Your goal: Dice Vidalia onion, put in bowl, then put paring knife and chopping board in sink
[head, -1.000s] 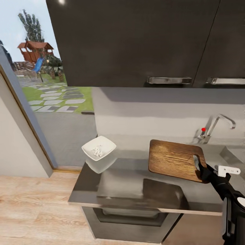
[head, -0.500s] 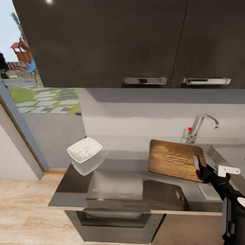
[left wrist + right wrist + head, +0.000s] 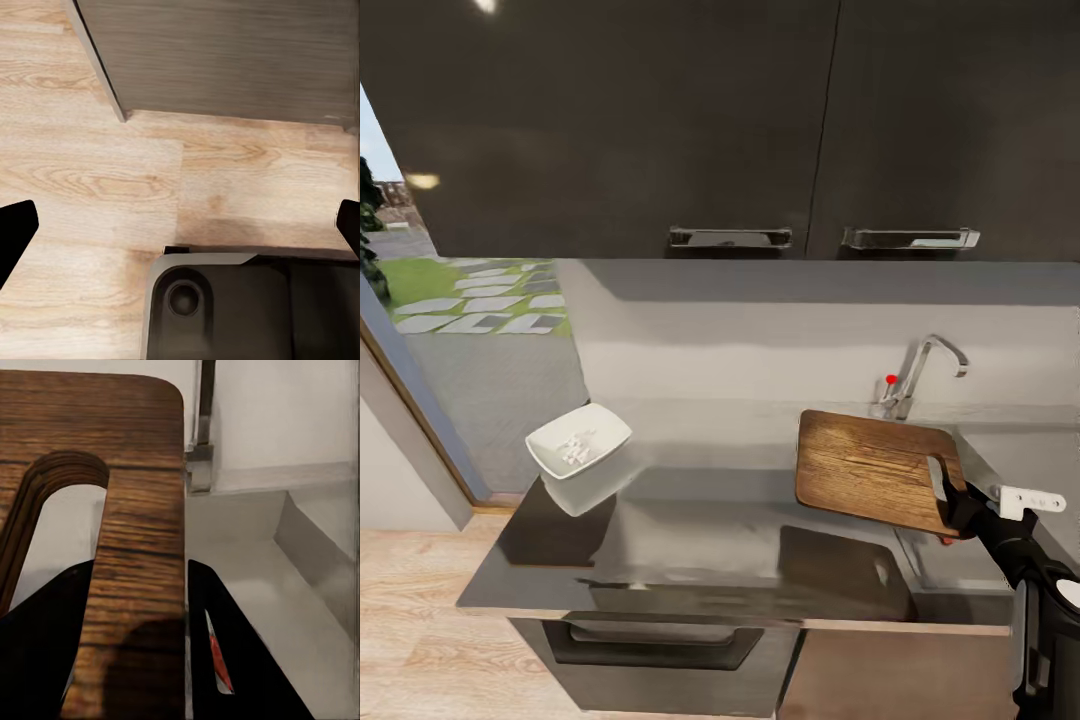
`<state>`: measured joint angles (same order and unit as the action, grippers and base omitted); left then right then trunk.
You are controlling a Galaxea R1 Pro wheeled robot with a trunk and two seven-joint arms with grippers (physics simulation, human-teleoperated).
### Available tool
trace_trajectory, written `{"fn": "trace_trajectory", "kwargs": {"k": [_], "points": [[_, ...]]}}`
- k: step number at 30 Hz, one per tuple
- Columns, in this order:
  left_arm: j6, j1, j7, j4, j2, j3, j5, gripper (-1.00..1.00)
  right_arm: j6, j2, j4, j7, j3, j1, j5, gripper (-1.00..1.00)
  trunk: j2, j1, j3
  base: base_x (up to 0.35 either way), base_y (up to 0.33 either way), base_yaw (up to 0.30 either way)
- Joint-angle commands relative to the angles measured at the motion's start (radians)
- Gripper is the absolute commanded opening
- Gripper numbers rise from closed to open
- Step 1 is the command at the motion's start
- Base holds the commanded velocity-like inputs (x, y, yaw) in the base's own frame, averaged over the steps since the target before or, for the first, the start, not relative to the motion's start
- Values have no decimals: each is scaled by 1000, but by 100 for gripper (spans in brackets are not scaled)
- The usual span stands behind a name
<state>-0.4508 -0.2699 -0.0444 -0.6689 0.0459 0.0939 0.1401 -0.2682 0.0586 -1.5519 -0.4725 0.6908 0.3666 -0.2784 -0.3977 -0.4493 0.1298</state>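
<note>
Clamping the chopping board (image 3: 872,470) as before, the right gripper (image 3: 958,507) holds it nearer the sink (image 3: 1025,455).

The chopping board (image 3: 875,470) is held off the grey surface (image 3: 690,545) by the right gripper (image 3: 957,510), whose jaws are clamped on its slot-handle end. Its dark reflection is seen on the glossy top. A white bowl (image 3: 579,457) holding diced onion (image 3: 573,448) is seen near the surface's left end. The chrome tap (image 3: 917,377) and sink (image 3: 1025,450) are seen behind the board, below dark wall cabinets (image 3: 740,120).
</note>
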Motion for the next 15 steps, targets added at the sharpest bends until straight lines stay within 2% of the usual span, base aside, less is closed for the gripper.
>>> {"fn": "trace_trajectory", "kwargs": {"k": [1, 15], "points": [[-2, 0, -5, -1, 2, 7, 10, 100, -3, 1, -2, -8, 3, 2, -5, -100, -2, -1, 2, 0, -225, 0], [-3, 0, -5, -1, 2, 7, 10, 100, -4, 3, -2, -6, 1, 2, -6, -100, -2, -1, 2, 0, -225, 0]]}}
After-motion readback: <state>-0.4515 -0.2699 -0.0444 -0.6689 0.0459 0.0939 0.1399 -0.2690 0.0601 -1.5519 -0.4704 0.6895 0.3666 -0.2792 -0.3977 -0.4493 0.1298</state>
